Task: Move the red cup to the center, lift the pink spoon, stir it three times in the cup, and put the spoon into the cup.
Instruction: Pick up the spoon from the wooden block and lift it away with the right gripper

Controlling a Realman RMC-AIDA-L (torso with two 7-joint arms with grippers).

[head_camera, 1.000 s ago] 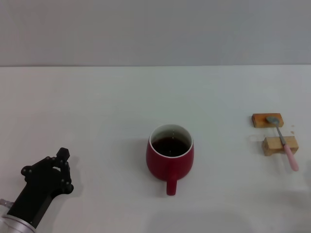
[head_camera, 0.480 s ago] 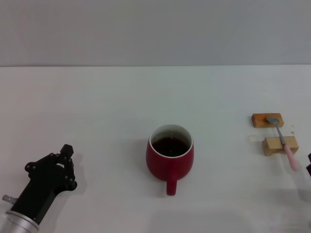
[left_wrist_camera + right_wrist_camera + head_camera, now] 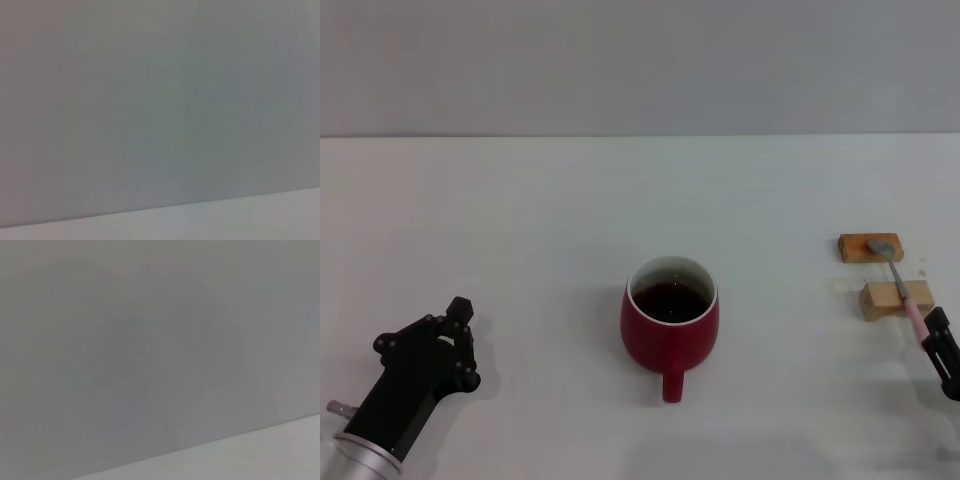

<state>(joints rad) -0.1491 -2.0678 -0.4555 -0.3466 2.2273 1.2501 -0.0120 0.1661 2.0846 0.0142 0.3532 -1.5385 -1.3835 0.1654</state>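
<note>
While the left gripper [image 3: 445, 335] is resting low at the near left of the white table [image 3: 520, 220], well apart from everything else, its dark fingers are closed, reading as one bunched cluster. Nothing is sitting in it.

The red cup [image 3: 670, 318] is standing upright near the middle of the table, holding dark liquid, with its small handle pointing toward the robot. Judged from where it is standing, the centring step looks done.

Further right, the pink spoon [image 3: 903, 289] is lying across two wooden blocks [image 3: 883, 273]: its grey bowl is resting over the farther block, its neck is crossing the nearer one, and its pale pink handle is overhanging toward the robot. Its long axis is running from far to near, slanting slightly rightward at the near end.

At the right edge, the right gripper [image 3: 942, 350] is showing just beside the handle's tip, on the near side of it; whether the two are touching is unclear, and so is the state of its fingers. This arm is by far the nearer one, so the pickup is probably falling to it, with the spoon lying ahead of its fingers and slightly leftward.

Both wrist views are showing only blank grey wall and a strip of table.
</note>
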